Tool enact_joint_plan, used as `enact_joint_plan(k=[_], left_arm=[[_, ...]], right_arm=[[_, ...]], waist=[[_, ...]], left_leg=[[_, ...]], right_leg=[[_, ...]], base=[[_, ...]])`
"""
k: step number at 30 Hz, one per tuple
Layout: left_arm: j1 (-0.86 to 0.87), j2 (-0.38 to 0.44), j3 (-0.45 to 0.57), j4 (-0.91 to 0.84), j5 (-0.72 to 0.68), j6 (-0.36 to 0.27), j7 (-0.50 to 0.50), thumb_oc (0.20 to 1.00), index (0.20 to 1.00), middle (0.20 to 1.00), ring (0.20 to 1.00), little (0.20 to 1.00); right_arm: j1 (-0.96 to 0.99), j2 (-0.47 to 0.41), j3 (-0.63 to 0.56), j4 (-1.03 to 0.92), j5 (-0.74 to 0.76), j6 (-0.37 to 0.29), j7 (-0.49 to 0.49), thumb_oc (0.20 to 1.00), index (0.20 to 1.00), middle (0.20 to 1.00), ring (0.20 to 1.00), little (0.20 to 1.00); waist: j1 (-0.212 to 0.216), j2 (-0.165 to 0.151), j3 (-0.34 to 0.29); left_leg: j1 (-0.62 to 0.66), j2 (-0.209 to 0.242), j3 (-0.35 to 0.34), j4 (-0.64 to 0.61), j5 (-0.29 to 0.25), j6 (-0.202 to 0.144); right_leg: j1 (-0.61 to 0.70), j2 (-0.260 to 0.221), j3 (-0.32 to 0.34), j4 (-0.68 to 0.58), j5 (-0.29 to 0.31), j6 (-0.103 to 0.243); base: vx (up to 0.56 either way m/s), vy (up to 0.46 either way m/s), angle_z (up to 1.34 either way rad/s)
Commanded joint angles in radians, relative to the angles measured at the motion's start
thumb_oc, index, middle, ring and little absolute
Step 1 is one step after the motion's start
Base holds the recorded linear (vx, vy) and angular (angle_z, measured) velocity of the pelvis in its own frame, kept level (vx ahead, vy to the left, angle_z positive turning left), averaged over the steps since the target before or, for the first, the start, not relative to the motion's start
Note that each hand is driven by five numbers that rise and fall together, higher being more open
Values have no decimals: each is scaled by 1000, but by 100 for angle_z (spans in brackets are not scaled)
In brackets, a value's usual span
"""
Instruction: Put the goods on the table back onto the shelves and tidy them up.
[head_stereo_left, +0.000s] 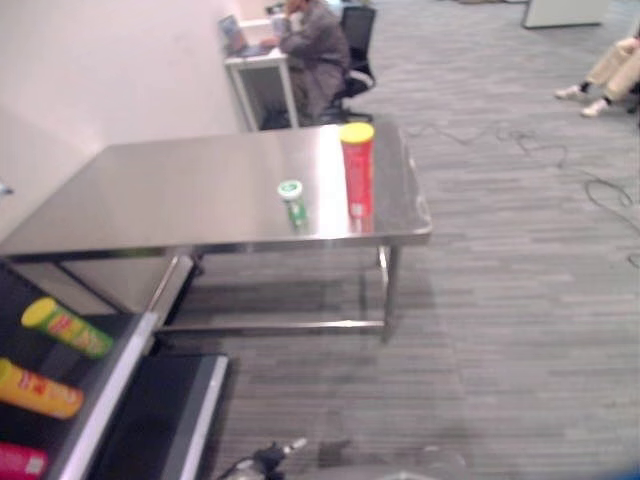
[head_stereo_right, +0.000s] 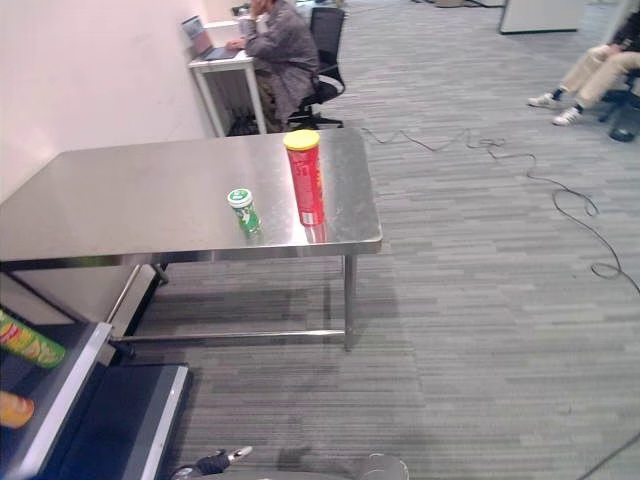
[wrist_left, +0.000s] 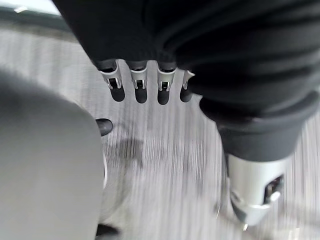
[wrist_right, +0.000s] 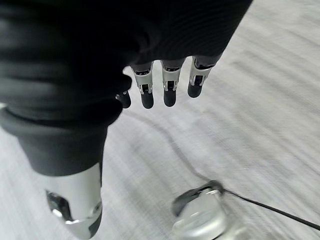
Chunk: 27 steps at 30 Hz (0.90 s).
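I'm at the approach step: both my left hand (wrist_left: 145, 82) and right hand (wrist_right: 165, 85) hang relaxed, empty; red can (head_stereo_left: 357, 168) and green jar (head_stereo_left: 292, 201) stand on the table (head_stereo_left: 180, 200), so next I step closer

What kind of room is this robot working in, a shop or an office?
Probably an office set up as a mock shop: grey carpet, a person at a desk with a laptop, and a steel table beside a shelf stocked with snack cans.
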<state>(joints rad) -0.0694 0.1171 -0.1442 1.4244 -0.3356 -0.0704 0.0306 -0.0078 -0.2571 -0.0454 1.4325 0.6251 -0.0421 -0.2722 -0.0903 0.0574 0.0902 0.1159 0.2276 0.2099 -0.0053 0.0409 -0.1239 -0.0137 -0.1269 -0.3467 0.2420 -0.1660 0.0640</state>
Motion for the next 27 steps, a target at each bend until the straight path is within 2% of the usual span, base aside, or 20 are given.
enact_joint_plan(k=[1, 2, 3, 5, 7, 9, 11, 13, 16, 19, 20, 21, 22, 24, 27], left_arm=[[-35, 18, 10, -35, -36, -11, 30, 1000, 1000, 1000, 1000, 1000], [-28, 26, 34, -46, -46, -12, 49, 1000, 1000, 1000, 1000, 1000], [3, 10, 93, -62, -68, -5, 69, 1000, 1000, 1000, 1000, 1000], [12, 0, 121, -59, -81, -1, 70, 1000, 1000, 1000, 1000, 1000], [18, -4, 135, -69, -79, -3, 78, 1000, 1000, 1000, 1000, 1000], [23, -11, 146, -87, -99, -14, 91, 1000, 1000, 1000, 1000, 1000], [26, -22, 153, -95, -118, -22, 99, 1000, 1000, 1000, 1000, 1000], [54, -33, 179, -97, -114, -14, 98, 1000, 1000, 1000, 1000, 1000], [65, -35, 183, -91, -86, -2, 86, 1000, 1000, 1000, 1000, 1000], [75, -31, 180, -80, -28, 5, 67, 1000, 1000, 1000, 1000, 1000], [76, -28, 184, -82, -20, 2, 60, 1000, 1000, 1000, 1000, 1000], [80, -16, 192, -90, -7, -9, 49, 1000, 1000, 1000, 1000, 1000], [80, -18, 192, -90, -7, -9, 49, 1000, 1000, 1000, 1000, 1000], [88, -6, 195, -104, 18, -20, 31, 1000, 1000, 1000, 1000, 1000], [107, 10, 176, -129, 45, -34, -1, 1000, 1000, 1000, 1000, 1000]], right_arm=[[-77, -19, -18, -69, -42, -91, -114, 1000, 1000, 1000, 1000, 1000], [-50, -44, -21, -231, -90, -111, -172, 1000, 1000, 1000, 1000, 1000], [56, -138, -81, -748, -320, -87, -311, 1000, 1000, 1000, 1000, 1000], [80, -168, -149, -910, -384, -93, -373, 1000, 1000, 1000, 1000, 1000], [86, -179, -178, -1038, -460, -105, -417, 1000, 1000, 1000, 1000, 1000], [75, -178, -198, -1165, -545, -117, -460, 1000, 1000, 1000, 1000, 1000], [57, -168, -187, -1251, -619, -109, -477, 1000, 1000, 1000, 1000, 1000], [86, -142, -214, -1384, -677, -106, -467, 1000, 1000, 1000, 1000, 1000], [109, -130, -230, -1468, -708, -92, -446, 1000, 1000, 1000, 1000, 1000], [118, -141, -229, -1578, -710, -117, -366, 1000, 1000, 1000, 1000, 1000], [118, -158, -226, -1600, -725, -117, -336, 1000, 1000, 1000, 1000, 1000], [114, -225, -228, -1641, -774, -119, -268, 1000, 1000, 1000, 1000, 1000], [114, -226, -228, -1640, -774, -119, -267, 1000, 1000, 1000, 1000, 1000], [111, -310, -242, -1678, -838, -115, -203, 1000, 1000, 1000, 1000, 1000], [74, -422, -316, -1735, -813, -159, -144, 1000, 1000, 1000, 1000, 1000]], waist=[[47, -51, 46], [51, -66, 51], [63, -99, 78], [81, -119, 84], [99, -118, 89], [118, -104, 94], [125, -95, 102], [112, -78, 84], [105, -72, 68], [101, -71, 52], [101, -73, 50], [104, -77, 47], [105, -76, 46], [110, -81, 41], [118, -86, 30]], left_leg=[[121, 12, -17, 305, 27, 4], [89, 25, -16, 383, 54, 6], [-34, -27, -31, 462, -18, 33], [-94, -56, -25, 388, -64, 42], [-117, -64, -42, 255, -59, 33], [-134, -51, -91, 96, 39, 6], [-138, -37, -133, 26, 82, -6], [-80, -32, -131, -55, 95, -14], [-48, -35, -121, -79, 91, -13], [-19, -41, -97, -82, 71, -12], [-14, -43, -92, -82, 67, -10], [-10, -51, -83, -82, 58, -6], [-10, -51, -82, -82, 58, -6], [-8, -57, -76, -82, 49, -2], [-7, -68, -76, -82, 33, 4]], right_leg=[[15, 8, 19, -175, 187, -6], [43, 19, 17, -188, 166, -25], [87, 20, 54, -192, 127, -35], [116, 14, 68, -208, 125, -25], [141, 18, 78, -222, 121, -14], [163, 34, 93, -229, 111, -10], [182, 45, 110, -223, 96, -10], [209, 55, 117, -231, 82, -3], [224, 53, 120, -245, 85, 1], [229, 40, 120, -267, 101, 12], [227, 36, 122, -271, 105, 15], [220, 28, 122, -275, 114, 24], [220, 28, 122, -276, 115, 24], [217, 23, 122, -279, 121, 31], [212, 12, 116, -282, 130, 41]], base=[[276, -344, 22], [455, -443, 11], [351, -233, 17], [259, -66, -2], [202, 49, -55], [198, 70, -51], [142, 41, -34], [174, 75, -54], [119, 82, -32], [88, 101, 3], [34, 116, -2], [17, 85, 0], [11, 79, 1], [13, 49, 1], [10, 58, -3]])
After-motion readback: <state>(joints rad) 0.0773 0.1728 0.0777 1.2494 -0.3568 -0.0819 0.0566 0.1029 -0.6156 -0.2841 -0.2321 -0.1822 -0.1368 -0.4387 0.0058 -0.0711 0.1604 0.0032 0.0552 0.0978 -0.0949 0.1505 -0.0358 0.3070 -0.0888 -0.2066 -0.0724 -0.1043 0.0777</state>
